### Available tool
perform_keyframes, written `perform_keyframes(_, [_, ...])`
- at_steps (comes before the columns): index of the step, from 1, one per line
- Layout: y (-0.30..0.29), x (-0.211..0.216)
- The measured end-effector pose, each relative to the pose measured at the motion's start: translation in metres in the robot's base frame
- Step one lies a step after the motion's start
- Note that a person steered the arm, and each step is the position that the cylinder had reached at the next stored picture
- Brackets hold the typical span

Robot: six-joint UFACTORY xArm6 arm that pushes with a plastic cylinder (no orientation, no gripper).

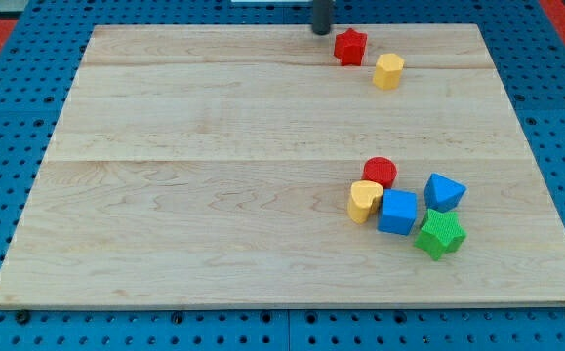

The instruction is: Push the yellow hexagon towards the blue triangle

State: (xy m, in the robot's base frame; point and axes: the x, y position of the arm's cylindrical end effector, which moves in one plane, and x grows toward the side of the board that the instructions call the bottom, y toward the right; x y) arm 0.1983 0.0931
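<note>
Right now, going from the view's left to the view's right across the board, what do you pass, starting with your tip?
My tip → red star → yellow heart → red cylinder → yellow hexagon → blue cube → green star → blue triangle.

Far edge: our tip [320, 30] stood just left of the red star [350, 46]; the yellow hexagon [388, 71] lay right of it, nearer.
Near right: the red cylinder [381, 172], yellow heart [365, 201], blue cube [397, 212], blue triangle [444, 191] and green block [440, 234] clustered together.
</note>
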Motion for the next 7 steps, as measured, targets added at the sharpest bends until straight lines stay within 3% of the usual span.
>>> perform_keyframes(1, [0.034, 0.033])
perform_keyframes(2, [0.029, 0.06])
perform_keyframes(3, [0.024, 0.128])
perform_keyframes(4, [0.008, 0.128])
perform_keyframes(5, [0.025, 0.097])
perform_keyframes(6, [0.072, 0.129])
perform_keyframes(7, [0.075, 0.191])
